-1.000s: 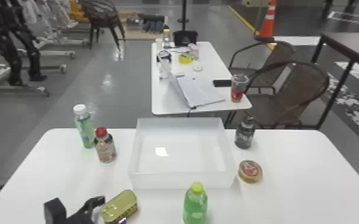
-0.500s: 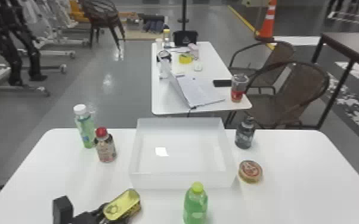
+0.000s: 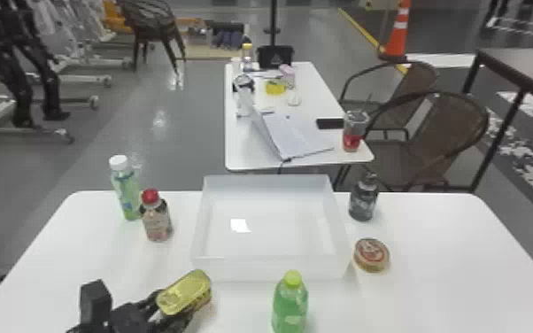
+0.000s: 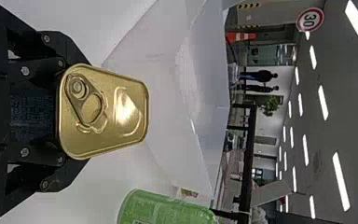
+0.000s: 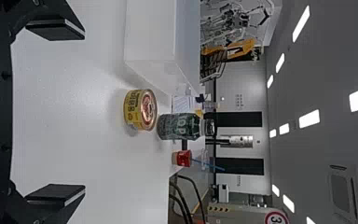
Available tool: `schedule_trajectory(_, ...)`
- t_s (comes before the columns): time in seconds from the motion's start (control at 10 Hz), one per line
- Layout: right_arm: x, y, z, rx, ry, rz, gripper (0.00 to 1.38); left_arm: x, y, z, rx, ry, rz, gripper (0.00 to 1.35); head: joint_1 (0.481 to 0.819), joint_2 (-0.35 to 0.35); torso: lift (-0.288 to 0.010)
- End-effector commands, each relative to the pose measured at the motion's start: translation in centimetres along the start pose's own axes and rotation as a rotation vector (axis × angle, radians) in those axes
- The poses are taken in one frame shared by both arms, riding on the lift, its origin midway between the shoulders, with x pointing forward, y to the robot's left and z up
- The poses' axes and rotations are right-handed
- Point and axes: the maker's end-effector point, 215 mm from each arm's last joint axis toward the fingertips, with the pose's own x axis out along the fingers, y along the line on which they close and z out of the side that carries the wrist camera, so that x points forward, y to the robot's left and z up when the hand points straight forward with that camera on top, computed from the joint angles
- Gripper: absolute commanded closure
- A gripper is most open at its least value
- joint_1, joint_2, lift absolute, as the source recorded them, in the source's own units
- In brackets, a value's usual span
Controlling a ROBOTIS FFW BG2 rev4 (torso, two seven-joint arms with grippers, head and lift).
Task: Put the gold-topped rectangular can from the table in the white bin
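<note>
At the lower left of the head view, my left gripper (image 3: 170,310) is shut on the gold-topped can (image 3: 184,292), just short of the near left corner of the white bin (image 3: 274,268). The left wrist view has the can (image 4: 107,112), pull tab showing, between the fingers of my left gripper (image 4: 70,112), with the bin (image 4: 168,70) beyond it. Nothing lies inside the bin. My right gripper (image 5: 56,116) stands open and holds nothing, facing the right part of the table.
A green bottle (image 3: 290,305) stands in front of the bin. Right of the bin are a round can (image 3: 371,254) and a dark bottle (image 3: 364,199); on its left stand a red-capped bottle (image 3: 156,217) and a white-capped bottle (image 3: 125,188).
My left gripper has moved to the right and toward the bin, and the gold-topped can has gone with it, its top now tilted differently. Bin and bottles have kept their places.
</note>
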Motion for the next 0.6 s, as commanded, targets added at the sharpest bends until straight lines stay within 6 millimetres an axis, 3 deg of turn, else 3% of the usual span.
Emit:
schedule_trajectory(0.0, -0.2, 0.0, -0.1, 0.002, 0.002, -0.002, 0.13, -0.2, 1.0, 4.1, 0.053, -0.029, 0.049, 0.83, 0.549, 0.000, -0.100)
schedule_trajectory(0.3, 0.0, -0.1, 0.1, 0.003, -0.002, -0.002, 0.13, 2.0, 2.1, 10.9, 0.116, -0.069, 0.048, 0.83, 0.549, 0.000, -0.100)
schedule_trajectory(0.5, 0.1, -0.1, 0.0, 0.003, -0.002, -0.002, 0.13, 2.3, 2.9, 13.1, 0.128, -0.078, 0.061, 0.83, 0.549, 0.000, -0.100)
